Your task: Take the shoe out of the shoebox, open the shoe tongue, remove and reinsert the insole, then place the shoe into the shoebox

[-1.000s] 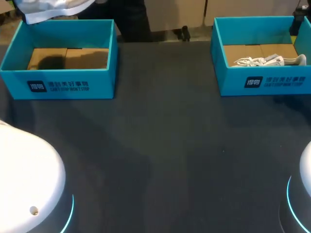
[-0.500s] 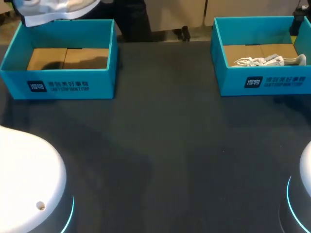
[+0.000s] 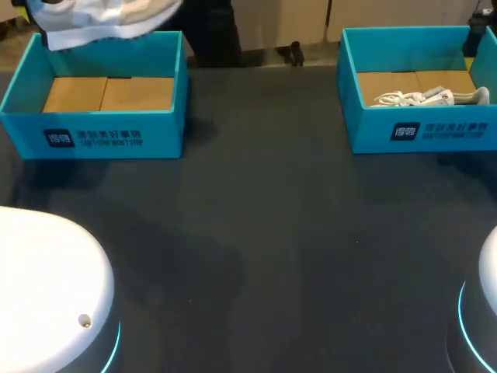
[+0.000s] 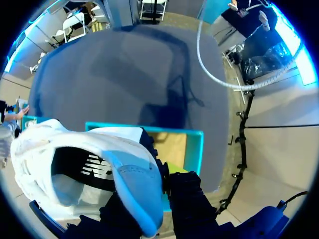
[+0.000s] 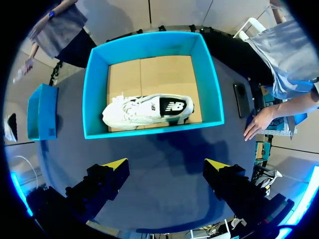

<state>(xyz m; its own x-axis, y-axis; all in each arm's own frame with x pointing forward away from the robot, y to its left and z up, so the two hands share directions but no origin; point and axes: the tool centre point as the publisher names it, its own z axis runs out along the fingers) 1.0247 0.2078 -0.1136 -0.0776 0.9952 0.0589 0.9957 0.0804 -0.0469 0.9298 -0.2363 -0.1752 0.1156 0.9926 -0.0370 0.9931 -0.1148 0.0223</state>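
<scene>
Above the far-left shoebox [image 3: 93,132], the white shoe [image 3: 101,19] has drifted rightward and its shadow has left the cardboard floor. The left gripper [image 4: 158,191] clamps the shoe, so extraction looks done. The right gripper [image 5: 165,167] hangs spread and empty.

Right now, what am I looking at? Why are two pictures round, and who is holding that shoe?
That's a robot with two arms at a dark table. One picture looks down from above. The two round ones come from little cameras on its wrists. The left claw holds a white shoe up in the air over a blue shoebox. The right claw is open, holding nothing, and looks at the other shoebox, which has a second shoe lying inside.
</scene>
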